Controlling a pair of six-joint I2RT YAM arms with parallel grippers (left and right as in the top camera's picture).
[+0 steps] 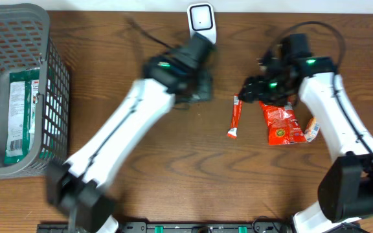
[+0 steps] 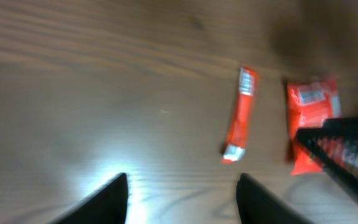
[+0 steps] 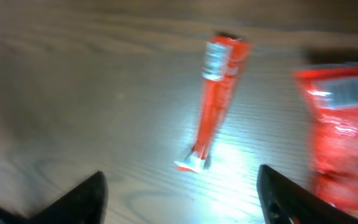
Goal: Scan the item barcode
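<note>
Lettering on red sachet illegible

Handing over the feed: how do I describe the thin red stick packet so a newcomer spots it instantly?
Find the white scanner at the top centre of the overhead view, then look below and slightly right. The stick packet lies left of a wide red bag; it is the only long, narrow one.

Looks like a mock shop checkout set up in a robotics lab: grey shopping basket holding a green packet, white barcode scanner standing at the far edge of a wood-grain table, red stick sachet, red snack bag, white robot arms.
</note>
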